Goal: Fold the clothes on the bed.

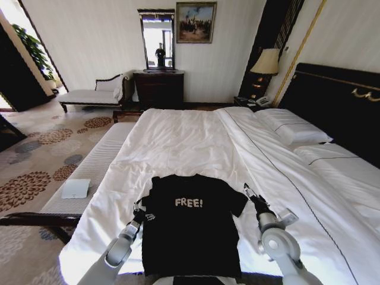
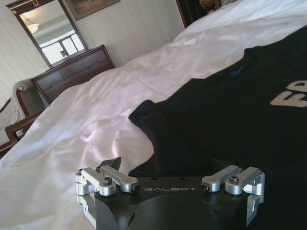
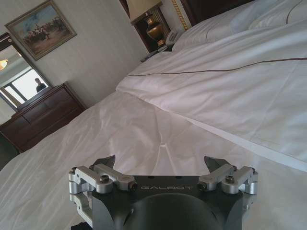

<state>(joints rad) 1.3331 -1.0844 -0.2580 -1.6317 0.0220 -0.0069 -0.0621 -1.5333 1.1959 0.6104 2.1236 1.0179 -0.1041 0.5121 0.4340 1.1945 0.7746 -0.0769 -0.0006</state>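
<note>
The clothes are one black T-shirt [image 1: 190,222] with white "FREE!" lettering, lying flat and face up on the near part of the bed [image 1: 178,136]. My left gripper [image 1: 141,209] hovers at the shirt's left sleeve [image 2: 148,117]. In the left wrist view this gripper [image 2: 165,165] is open, with the dark fabric just ahead of it. My right gripper [image 1: 249,193] is beside the shirt's right sleeve. Its wrist view shows it open [image 3: 160,165] over bare white sheet [image 3: 192,120], holding nothing.
White pillows [image 1: 294,127] and a dark headboard [image 1: 338,101] lie to the right. A grey bench [image 1: 98,163] carrying a white sheet of paper [image 1: 76,188] runs along the bed's left side. Beyond the bed stand a dresser [image 1: 159,88] with mirror, a chaise [image 1: 92,95] and a lamp [image 1: 267,62].
</note>
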